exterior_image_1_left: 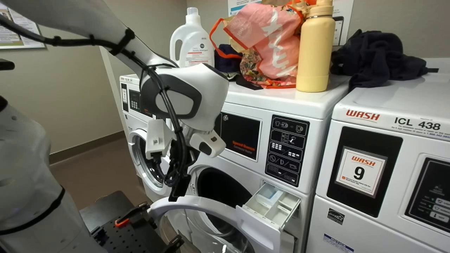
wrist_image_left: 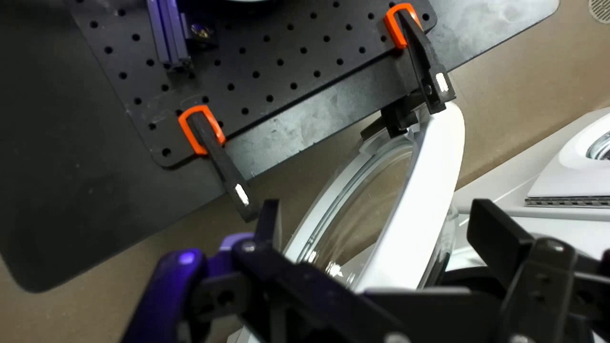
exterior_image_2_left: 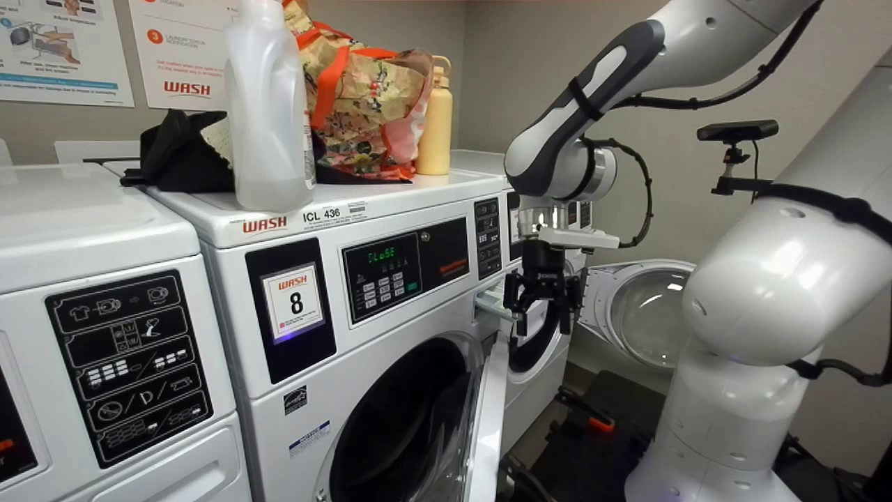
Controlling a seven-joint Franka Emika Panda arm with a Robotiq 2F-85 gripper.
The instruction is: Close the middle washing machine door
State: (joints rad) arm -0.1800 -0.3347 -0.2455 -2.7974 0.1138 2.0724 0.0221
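A pulled-out drawer point(exterior_image_1_left: 262, 225) juts from the white machine point(exterior_image_2_left: 369, 341) marked 8, above the middle washing machine door point(wrist_image_left: 412, 209), hiding part of its rim point(exterior_image_1_left: 197, 201) in an exterior view. In the wrist view, the end of an orange-trimmed clamp point(wrist_image_left: 419, 57) overlaps that rim; you cannot tell whether the two touch. A second clamp point(wrist_image_left: 221, 164) sits along the same perforated plate point(wrist_image_left: 283, 74). Atop the machine stand a white jug point(exterior_image_2_left: 268, 111), a flowered bag point(exterior_image_1_left: 274, 49) with red straps and, just beside it, an upright yellow bottle point(exterior_image_1_left: 315, 52), with dark clothing point(exterior_image_1_left: 379, 58) heaped farther along. Behind your robot arm point(exterior_image_2_left: 752, 293) in an exterior view, another round glass door point(exterior_image_2_left: 644, 314) stands swung out. Your jaws hang spread wide near the top of the rim, which runs between them in the wrist view; contact is unclear.

The door itself stands open before the dark drum opening point(exterior_image_2_left: 397, 432), beneath a green display point(exterior_image_2_left: 382, 255) reading "CLoSE." Its rim is thick and white around a clear glass centre; in an exterior view it shows you its white edge point(exterior_image_2_left: 491, 425), the lower part out of frame.

Below, a black table point(wrist_image_left: 62, 205) carries the plate and clamps. Brown floor point(exterior_image_1_left: 88, 175) meets grey-beige walls point(exterior_image_1_left: 77, 91), hung with posters point(exterior_image_2_left: 185, 63).
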